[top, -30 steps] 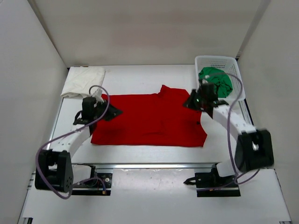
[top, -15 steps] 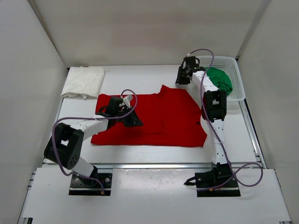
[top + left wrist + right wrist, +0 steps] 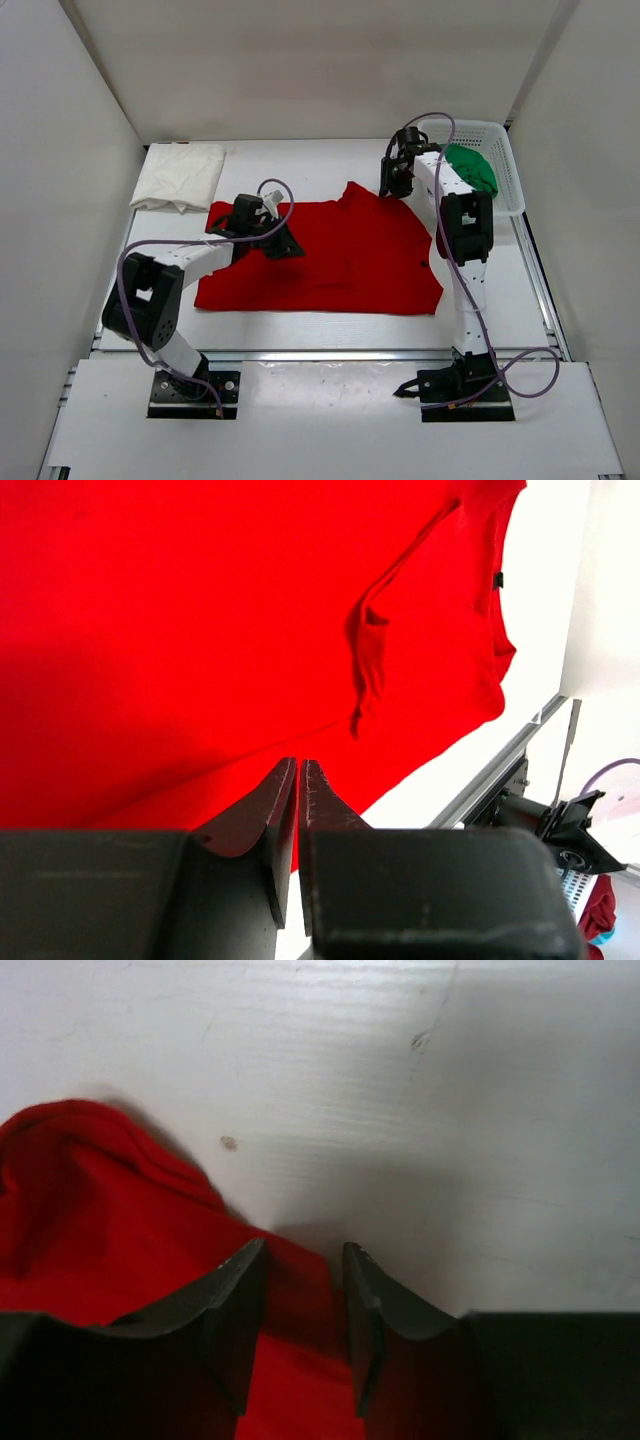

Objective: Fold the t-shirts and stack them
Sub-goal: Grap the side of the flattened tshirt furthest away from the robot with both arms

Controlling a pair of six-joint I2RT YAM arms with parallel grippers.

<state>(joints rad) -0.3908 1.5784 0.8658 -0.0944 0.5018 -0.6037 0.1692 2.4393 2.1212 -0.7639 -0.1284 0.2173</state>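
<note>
1. The red shirt (image 3: 340, 255) lies spread flat across the middle of the desk (image 3: 300, 165), its near hem running parallel to the near edge and a point of cloth jutting toward the far edge
2. The white shirt (image 3: 180, 175) sits folded at the far left corner, near the red shirt's left end but apart from it
3. The green shirt (image 3: 470, 170) is bunched inside the basket (image 3: 458, 124) at the far right corner
4. The left fingers (image 3: 265, 810) are pressed close together, with only a thin slit between them; they hang over the left half of the red shirt, and the wrist view shows the cloth lying below them with a raised crease toward its right side
5. The right fingers (image 3: 230, 1290) stand apart, low at the red shirt's far right edge and near the basket; the cloth's edge lies on the white desk in the gap between them, and they are not clamped on it
</note>
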